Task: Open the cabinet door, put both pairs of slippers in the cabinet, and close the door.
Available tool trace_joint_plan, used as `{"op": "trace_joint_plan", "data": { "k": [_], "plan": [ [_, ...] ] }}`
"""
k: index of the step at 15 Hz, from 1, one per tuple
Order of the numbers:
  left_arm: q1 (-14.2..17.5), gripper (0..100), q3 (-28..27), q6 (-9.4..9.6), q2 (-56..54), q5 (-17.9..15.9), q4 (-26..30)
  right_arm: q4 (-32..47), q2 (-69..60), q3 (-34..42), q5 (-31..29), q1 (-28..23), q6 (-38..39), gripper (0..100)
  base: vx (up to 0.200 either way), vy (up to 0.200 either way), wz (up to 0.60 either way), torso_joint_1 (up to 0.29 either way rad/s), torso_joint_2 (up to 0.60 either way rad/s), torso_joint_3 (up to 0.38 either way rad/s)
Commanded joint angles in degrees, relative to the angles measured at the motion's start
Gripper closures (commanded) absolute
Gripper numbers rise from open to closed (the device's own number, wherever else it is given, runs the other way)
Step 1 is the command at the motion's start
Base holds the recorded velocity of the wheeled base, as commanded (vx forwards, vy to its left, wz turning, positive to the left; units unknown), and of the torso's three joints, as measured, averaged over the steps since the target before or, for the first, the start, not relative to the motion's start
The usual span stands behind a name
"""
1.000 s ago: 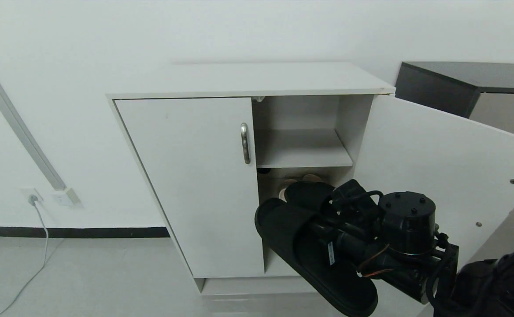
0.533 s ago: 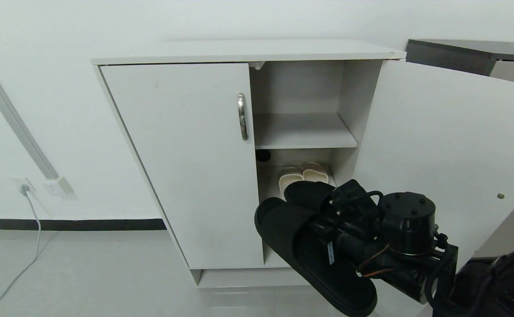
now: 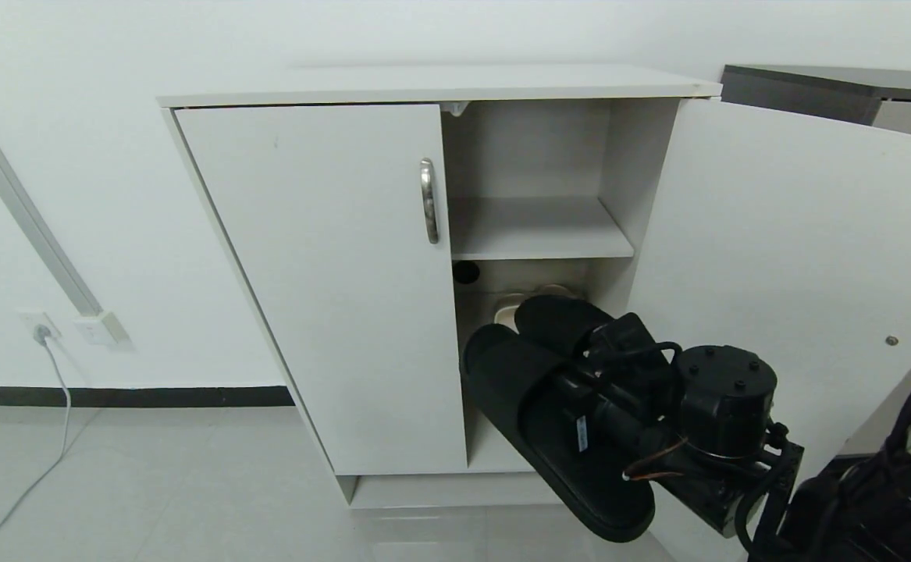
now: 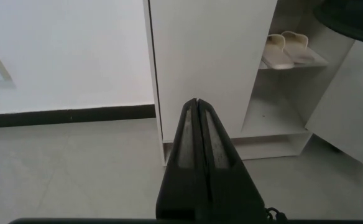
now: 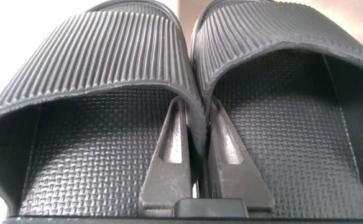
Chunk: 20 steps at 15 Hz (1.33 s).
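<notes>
Plainly, the right gripper (image 5: pixel 196 106) had its two fingers drawn in tight on the pair of black ribbed rubber slippers (image 3: pixel 521 390). It pinched their touching inner side walls together, one finger inside each slipper. The pair stuck out ahead of the gripper, toes tilted up at the opening of the white two-door cabinet (image 3: pixel 439 82). Just beyond those toes, a pair of beige slippers (image 4: pixel 285 48) sat side by side on a lower shelf inside. The open right-hand door (image 3: pixel 775 257) stood beside the gripper on its right. The closed left-hand door (image 3: pixel 322 273), with its upright metal handle (image 3: pixel 427 201), lay to its left. The left gripper (image 4: pixel 197 109) had its fingers pressed flat together with nothing between them, low over the grey floor tiles (image 4: pixel 76 168), pointing at the cabinet's foot.
</notes>
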Motion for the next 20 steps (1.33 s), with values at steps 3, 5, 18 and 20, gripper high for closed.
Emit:
{"op": "trace_joint_plan", "data": {
  "k": [3,5,18,20],
  "plan": [
    [0.0,100,0.0,0.00,0.0,0.0,0.0,4.1,3.4,-4.1,-12.2,1.5,-1.3,100,0.000,0.000,0.00,0.000,0.00,0.000],
    [0.0,100,0.0,-0.18,0.0,0.1,0.0,13.9,0.2,-9.4,-15.6,2.6,2.1,100,0.000,0.000,0.00,0.000,0.00,0.000],
    [0.0,100,0.0,-0.27,0.0,0.1,0.0,52.5,-2.3,-41.1,-37.4,7.1,14.5,100,0.000,0.000,0.00,0.000,0.00,0.000],
    [0.0,100,0.0,-0.27,0.0,0.1,0.0,53.4,-1.6,-41.2,-37.4,6.5,15.0,100,0.000,0.000,0.00,0.000,0.00,0.000]
  ]
}}
